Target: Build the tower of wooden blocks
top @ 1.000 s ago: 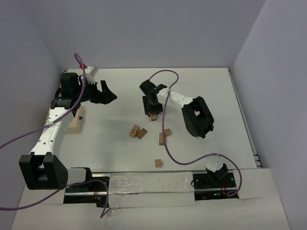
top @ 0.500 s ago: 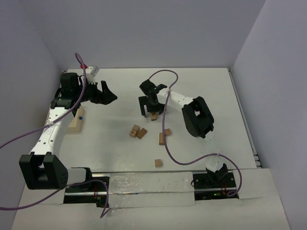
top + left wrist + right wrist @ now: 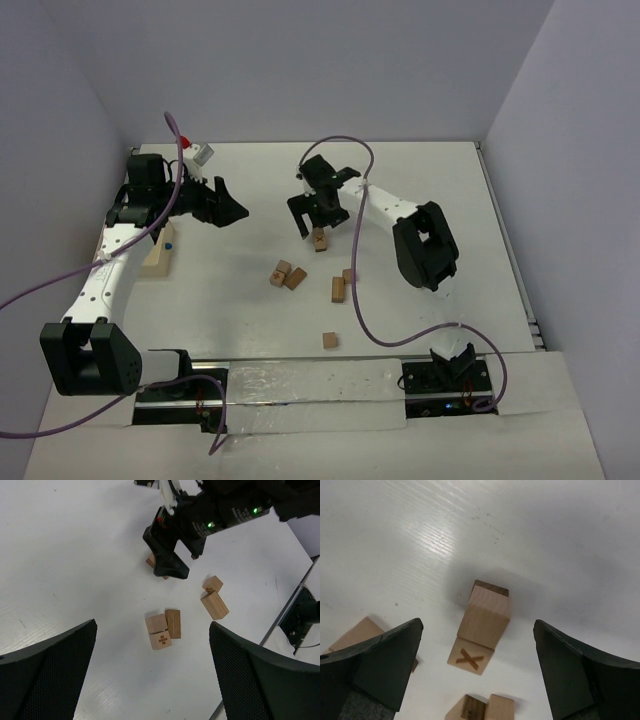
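Observation:
The tower (image 3: pixel 319 239) is a short column of wood blocks near the table's middle. In the right wrist view the tower (image 3: pixel 482 625) shows an X on a lower block's face. My right gripper (image 3: pixel 318 220) hangs open just above it, and in its wrist view the gripper (image 3: pixel 477 625) has one finger on each side, clear of the wood. Loose wood blocks lie nearer: a group of three, two more (image 3: pixel 340 287) and a single cube (image 3: pixel 329 340). My left gripper (image 3: pixel 232 203) is open and holds nothing, off to the left; its wrist view (image 3: pixel 153 630) looks down on the group of three.
A longer tan block (image 3: pixel 158 255) with a blue dot lies by the left arm. The right arm's purple cable (image 3: pixel 352 300) trails over the table near the loose blocks. White walls close in the table at the back and on both sides.
My right gripper has opened and let go of the top block, which stays on the tower, then lifted slightly away. The left arm has barely shifted.

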### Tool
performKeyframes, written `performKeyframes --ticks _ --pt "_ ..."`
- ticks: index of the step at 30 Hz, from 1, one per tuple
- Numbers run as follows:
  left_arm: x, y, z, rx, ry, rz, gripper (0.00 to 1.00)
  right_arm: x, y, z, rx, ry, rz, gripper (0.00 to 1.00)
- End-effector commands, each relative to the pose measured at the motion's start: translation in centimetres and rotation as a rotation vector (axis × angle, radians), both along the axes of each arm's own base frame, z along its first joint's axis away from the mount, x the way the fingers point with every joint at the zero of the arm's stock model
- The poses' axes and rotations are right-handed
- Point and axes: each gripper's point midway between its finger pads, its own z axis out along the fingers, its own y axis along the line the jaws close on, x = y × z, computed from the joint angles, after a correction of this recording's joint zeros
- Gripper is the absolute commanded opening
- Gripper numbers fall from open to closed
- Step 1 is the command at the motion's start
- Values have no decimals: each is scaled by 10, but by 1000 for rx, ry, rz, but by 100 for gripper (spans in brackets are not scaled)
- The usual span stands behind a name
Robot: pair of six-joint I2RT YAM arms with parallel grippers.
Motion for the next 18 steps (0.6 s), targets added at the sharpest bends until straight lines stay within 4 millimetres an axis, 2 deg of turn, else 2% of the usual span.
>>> performKeyframes --ticks 1,7,9,10,11,14,18 --pt "-3 -3 20 -8 -68 -53 99 21 5 68 80 -165 109 100" --pt "-7 -3 23 0 -77 -61 99 24 5 128 106 -280 217 100" --pt "-10 -3 23 7 -85 -75 99 19 3 158 161 -337 317 100" --pt "-11 -3 24 5 -86 -79 99 19 3 159 176 -339 360 100" --pt "-12 -4 25 9 -92 -90 99 20 -6 172 180 -382 430 100" --pt "-21 -8 28 -3 -108 -149 99 3 -12 184 226 -413 641 100" --pt "-28 -13 30 -26 -113 -197 99 -13 -26 175 146 -480 887 100"
